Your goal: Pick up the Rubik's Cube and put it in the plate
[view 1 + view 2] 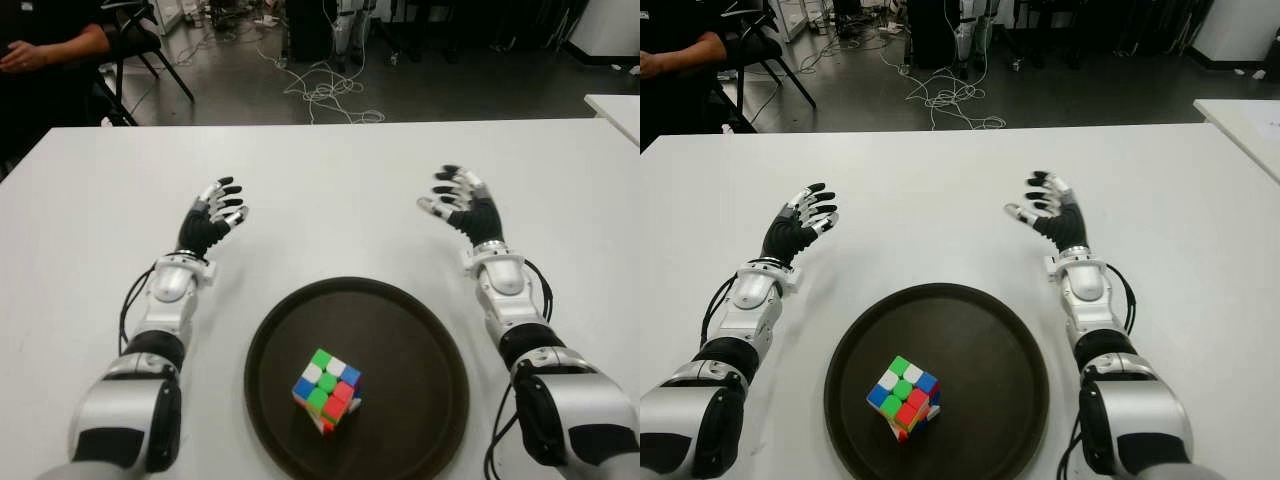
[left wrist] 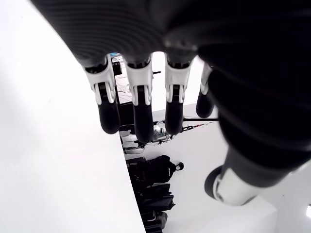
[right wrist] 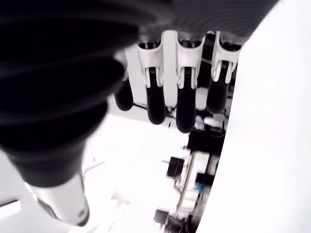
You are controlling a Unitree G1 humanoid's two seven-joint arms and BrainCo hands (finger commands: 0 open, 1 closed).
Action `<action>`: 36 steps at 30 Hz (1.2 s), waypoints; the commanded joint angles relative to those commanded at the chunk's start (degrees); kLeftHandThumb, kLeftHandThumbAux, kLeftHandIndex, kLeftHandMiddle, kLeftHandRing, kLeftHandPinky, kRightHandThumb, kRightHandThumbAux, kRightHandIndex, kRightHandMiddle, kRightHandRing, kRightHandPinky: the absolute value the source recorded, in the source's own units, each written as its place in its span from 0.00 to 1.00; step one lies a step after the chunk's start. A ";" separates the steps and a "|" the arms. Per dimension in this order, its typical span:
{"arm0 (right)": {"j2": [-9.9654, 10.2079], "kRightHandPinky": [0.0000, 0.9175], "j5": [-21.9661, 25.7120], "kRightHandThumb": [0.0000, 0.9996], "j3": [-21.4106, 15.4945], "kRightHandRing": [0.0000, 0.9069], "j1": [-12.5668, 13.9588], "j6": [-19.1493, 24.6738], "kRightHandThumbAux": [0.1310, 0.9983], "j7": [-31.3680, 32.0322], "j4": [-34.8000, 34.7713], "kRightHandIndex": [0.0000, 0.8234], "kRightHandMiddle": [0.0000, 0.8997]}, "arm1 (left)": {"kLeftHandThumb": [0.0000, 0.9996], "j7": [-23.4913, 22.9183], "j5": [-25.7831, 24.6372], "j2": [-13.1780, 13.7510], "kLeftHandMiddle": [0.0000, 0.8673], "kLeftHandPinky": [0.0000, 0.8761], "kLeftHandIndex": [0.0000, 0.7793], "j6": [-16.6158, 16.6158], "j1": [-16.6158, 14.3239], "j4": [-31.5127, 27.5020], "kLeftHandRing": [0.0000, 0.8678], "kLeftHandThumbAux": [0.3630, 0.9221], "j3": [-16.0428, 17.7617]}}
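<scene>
Since the Rubik's Cube (image 1: 327, 389) already sits inside the plate (image 1: 420, 330), the placing looks done from where I stand. Cube is on the plate's floor, a bit toward the robot's side and left of the plate's middle, sitting flat, with its layers twisted out of line. It touches nothing but the plate.

Left hand (image 1: 213, 220) is out past the plate's far-left rim, well apart from it, over bare bench (image 1: 330, 190). Fingers (image 2: 108, 114) loosely spread, a little curled, nothing in them; its wrist view shows only air between fingers and thumb.

Right hand (image 1: 460, 205) mirrors it past the plate's far-right rim, also clear of the plate. Fingers (image 3: 185, 114) relaxed and apart, empty.

Neither hand touches the bench; both are held up above it.

Judgement: pick and drop complete, both hands released and backed off. Nothing left except maybe bringing the arms home. Only risk I'd flag: the cube may settle or roll a little if bumped, but the plate's raised rim should keep it in.

A seated person's arm (image 1: 50, 45) shows beyond the far-left bench corner, not involved.
</scene>
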 joint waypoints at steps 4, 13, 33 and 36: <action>-0.03 0.43 -0.21 0.06 -0.10 0.39 -0.07 -0.20 0.74 0.40 0.17 0.31 0.37 | 0.12 -0.22 -0.18 -0.05 0.23 0.25 0.18 0.58 -0.13 0.01 0.23 0.71 0.15; -0.22 0.42 -0.96 0.04 -0.02 0.39 -0.30 -0.56 0.71 -0.27 0.82 0.31 0.37 | 0.12 0.05 -0.07 -0.09 0.23 0.24 0.18 1.08 -0.49 0.33 0.23 0.74 0.15; -1.63 0.43 -8.87 0.02 3.50 0.41 -0.71 -3.20 0.69 -13.53 3.50 0.36 0.39 | 0.09 0.41 -0.40 -0.55 0.23 0.24 0.17 0.96 -0.78 0.68 0.23 0.78 0.83; -1.76 0.43 -9.70 0.04 3.97 0.42 -0.86 -3.16 0.69 -15.08 3.85 0.37 0.40 | 0.11 0.51 -0.32 -0.54 0.24 0.25 0.18 0.63 -0.73 0.72 0.23 0.77 0.88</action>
